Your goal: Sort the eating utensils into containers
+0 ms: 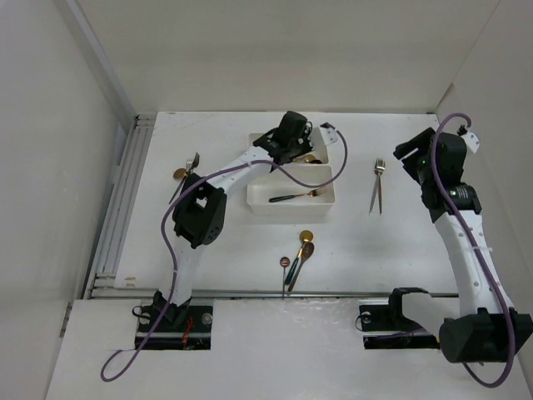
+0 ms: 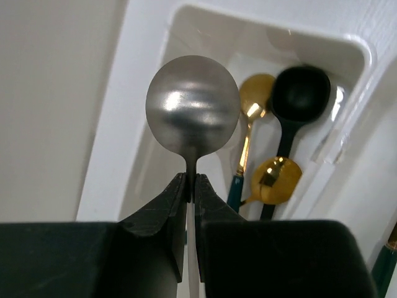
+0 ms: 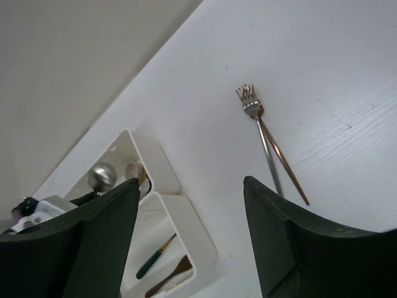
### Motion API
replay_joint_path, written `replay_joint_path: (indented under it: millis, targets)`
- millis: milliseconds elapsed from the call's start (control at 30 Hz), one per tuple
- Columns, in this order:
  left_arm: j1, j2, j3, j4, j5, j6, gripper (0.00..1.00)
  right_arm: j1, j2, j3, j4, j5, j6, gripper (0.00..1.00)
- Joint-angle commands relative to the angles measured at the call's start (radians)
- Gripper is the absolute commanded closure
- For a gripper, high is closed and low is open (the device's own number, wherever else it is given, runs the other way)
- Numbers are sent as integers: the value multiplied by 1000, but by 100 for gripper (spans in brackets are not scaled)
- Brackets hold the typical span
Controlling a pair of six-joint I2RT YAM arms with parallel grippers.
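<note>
My left gripper (image 2: 191, 180) is shut on the neck of a silver spoon (image 2: 192, 112), holding it over the far white container (image 2: 186, 25). Inside that container lie two gold spoons (image 2: 256, 99) and a black spoon (image 2: 301, 93). From above, the left gripper (image 1: 287, 148) hangs over the far container (image 1: 337, 154). The near container (image 1: 260, 200) holds a green-handled gold fork (image 1: 296, 197). My right gripper (image 3: 191, 183) is open and empty, above the table right of two forks (image 3: 257, 112), one silver and one copper. In the top view those forks (image 1: 377, 187) lie right of the containers.
Three spoons (image 1: 300, 250) lie on the table in front of the near container. More utensils (image 1: 185, 171) lie at the left, beside the left arm's elbow. A metal rail (image 1: 117, 208) runs along the table's left edge. White walls close in the back and sides.
</note>
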Motion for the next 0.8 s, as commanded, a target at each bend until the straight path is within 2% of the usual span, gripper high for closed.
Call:
replay_joint_path:
  millis: [0, 100, 233, 267, 300, 367, 400, 433, 500, 567, 767]
  targets:
    - [9, -48, -50, 123, -2, 105, 100, -6, -78, -22, -10, 40, -65, 27]
    - [9, -17, -70, 149, -42, 115, 100, -6, -78, -31, -10, 40, -94, 21]
    - [-1, -6, -70, 192, -88, 89, 80, -35, 34, -31, -82, -71, -166, 18]
    - [-1, -6, -79, 201, -88, 77, 65, -50, 72, 1, -132, -93, -181, 21]
    - [-1, -6, -79, 201, -102, 49, 58, -50, 156, 16, -158, -113, -219, 27]
    - [-1, -19, -79, 218, -120, 24, 51, -75, 238, 59, -201, -147, -253, 49]
    - [-1, -29, -79, 218, -134, 14, 51, -75, 308, 70, -223, -159, -273, 60]
    - [-1, -48, -79, 218, -134, -9, 51, -84, 338, 81, -232, -159, -296, 63]
    - [-1, -68, -79, 207, -134, -32, 51, -84, 381, 95, -232, -135, -305, 63]
    - [-1, -101, -79, 189, -134, -87, 46, -84, 416, 104, -232, -124, -305, 63]
    - [24, -173, -1, 71, -167, -275, 43, -84, 450, 104, -177, -190, -270, 61]
